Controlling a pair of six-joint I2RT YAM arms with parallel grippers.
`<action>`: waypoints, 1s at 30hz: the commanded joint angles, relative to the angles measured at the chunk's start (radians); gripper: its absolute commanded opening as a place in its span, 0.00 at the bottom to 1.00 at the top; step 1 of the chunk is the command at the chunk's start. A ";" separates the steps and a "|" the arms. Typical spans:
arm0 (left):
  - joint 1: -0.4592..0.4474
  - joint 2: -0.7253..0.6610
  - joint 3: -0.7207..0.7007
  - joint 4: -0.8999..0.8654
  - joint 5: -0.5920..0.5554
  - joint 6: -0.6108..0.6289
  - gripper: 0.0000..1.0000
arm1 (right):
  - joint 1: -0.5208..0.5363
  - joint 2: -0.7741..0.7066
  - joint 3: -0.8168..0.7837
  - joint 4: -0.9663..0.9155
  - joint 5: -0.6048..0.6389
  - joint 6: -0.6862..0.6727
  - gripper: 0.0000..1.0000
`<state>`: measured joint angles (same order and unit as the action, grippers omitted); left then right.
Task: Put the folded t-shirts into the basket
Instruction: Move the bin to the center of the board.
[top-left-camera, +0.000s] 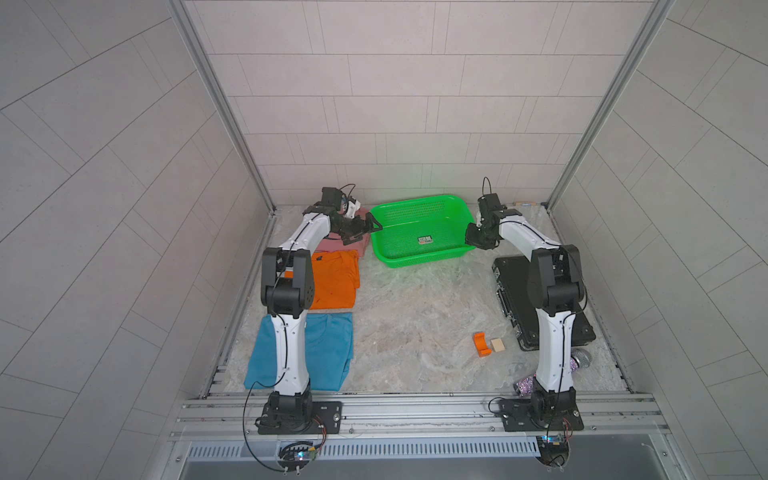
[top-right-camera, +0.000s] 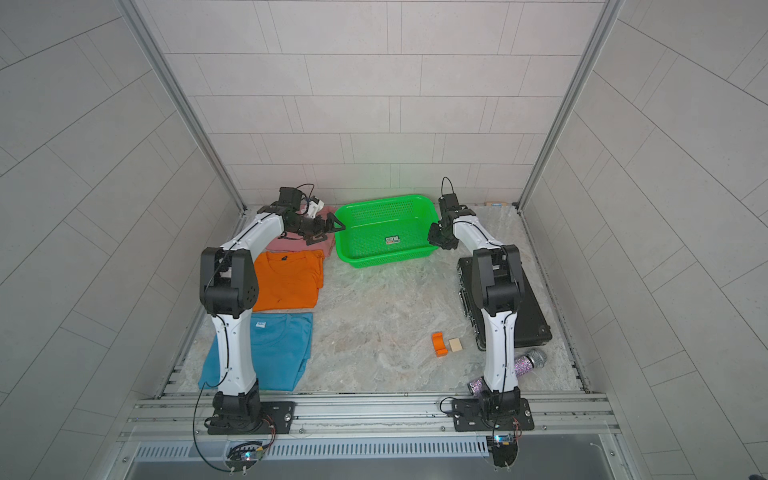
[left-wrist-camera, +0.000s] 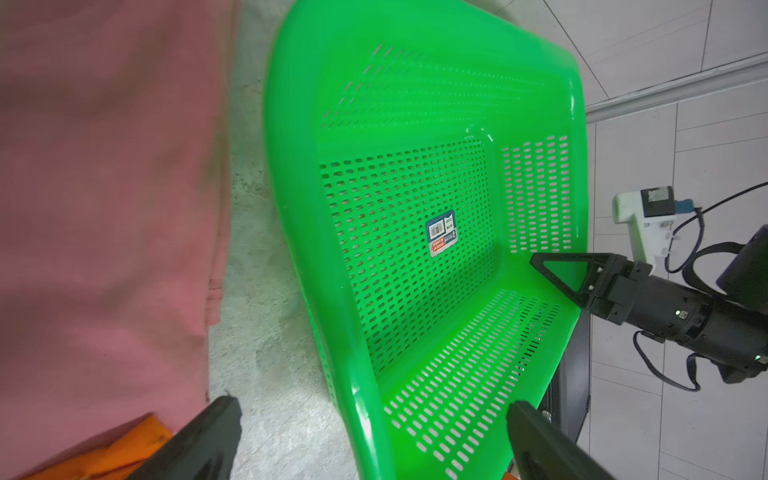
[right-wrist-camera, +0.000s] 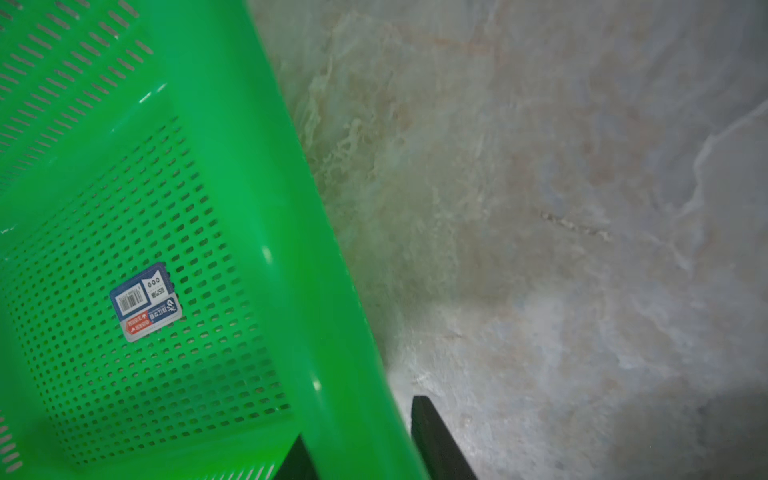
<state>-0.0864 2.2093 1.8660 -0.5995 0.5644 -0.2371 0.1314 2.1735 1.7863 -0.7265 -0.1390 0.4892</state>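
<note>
Two arms (top-left-camera: 286, 291) bent forward, fingers (right-wrist-camera: 436, 440) straddling basket (top-left-camera: 415, 258)

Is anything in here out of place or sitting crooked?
The green basket sits slightly skewed to the edges of the table, empty, with the right gripper astride its side rim. A glittery microphone lies partly hidden by the right arm, odd among laundry.
</note>
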 joint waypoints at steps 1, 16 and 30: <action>-0.018 0.015 0.032 -0.034 0.033 0.003 1.00 | 0.002 -0.097 -0.066 0.034 -0.023 0.038 0.34; -0.043 0.087 0.144 -0.053 -0.006 0.008 1.00 | 0.094 -0.271 -0.335 0.167 -0.012 0.402 0.31; -0.052 0.128 0.195 -0.061 -0.005 -0.009 1.00 | 0.126 -0.392 -0.433 0.185 0.059 0.369 0.39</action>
<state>-0.1276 2.3157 2.0274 -0.6456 0.5419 -0.2478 0.2562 1.8263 1.3563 -0.5655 -0.1116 0.8890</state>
